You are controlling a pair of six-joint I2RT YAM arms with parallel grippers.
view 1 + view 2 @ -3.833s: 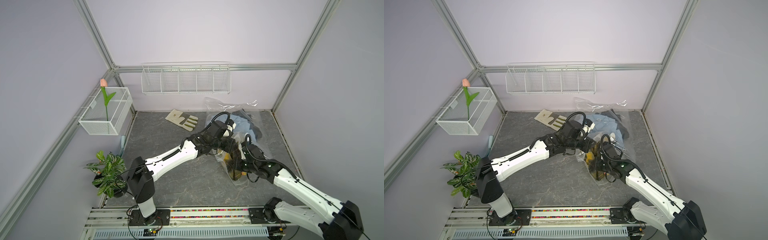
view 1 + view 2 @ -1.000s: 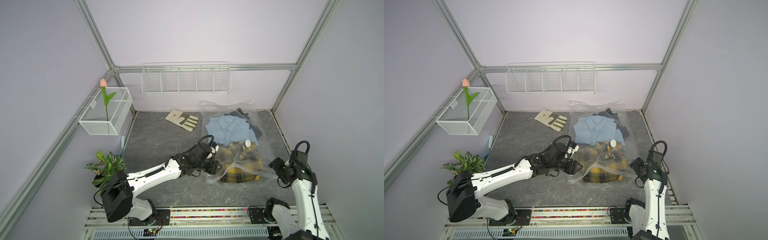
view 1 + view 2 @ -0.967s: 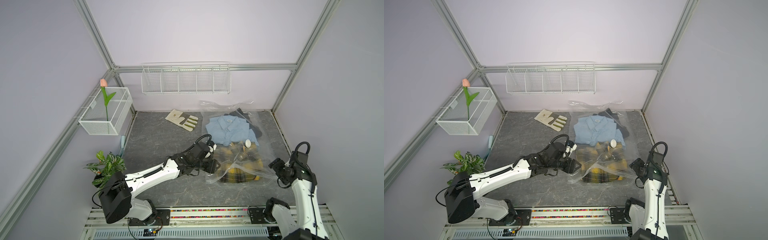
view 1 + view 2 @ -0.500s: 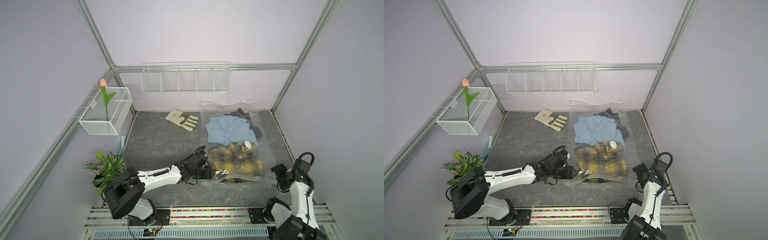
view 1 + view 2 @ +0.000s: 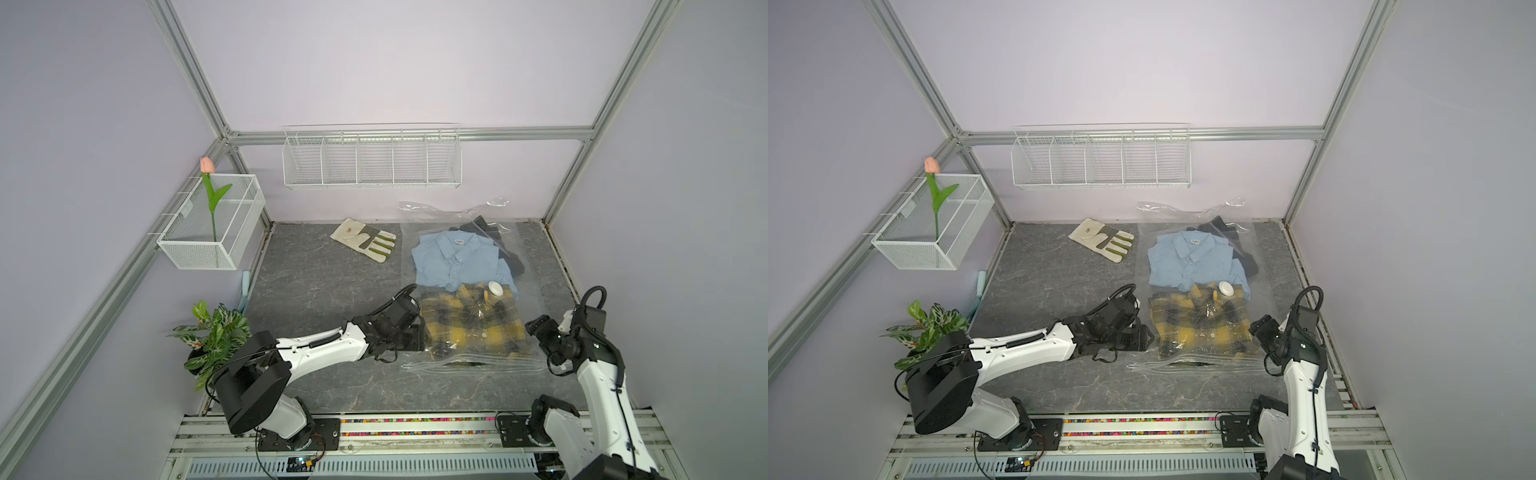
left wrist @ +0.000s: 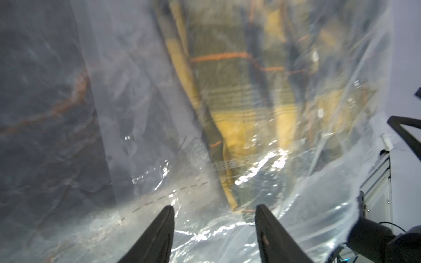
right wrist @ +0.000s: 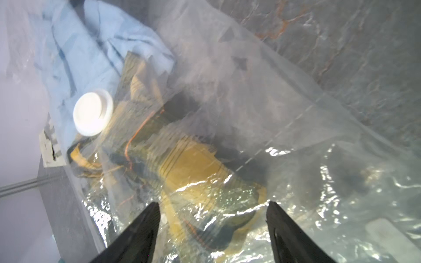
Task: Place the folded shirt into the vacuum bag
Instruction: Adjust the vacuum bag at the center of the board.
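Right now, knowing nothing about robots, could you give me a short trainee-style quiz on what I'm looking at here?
1. True or false: the yellow checked shirt lies inside the clear bag.
2. What lies outside the bag, beyond the left arm? A) a glove B) a mug C) a book
3. Fill in: the jaws of the left gripper and the right gripper both stand ____, gripping nothing.

Key: 1 true; 2 A; 3 open.
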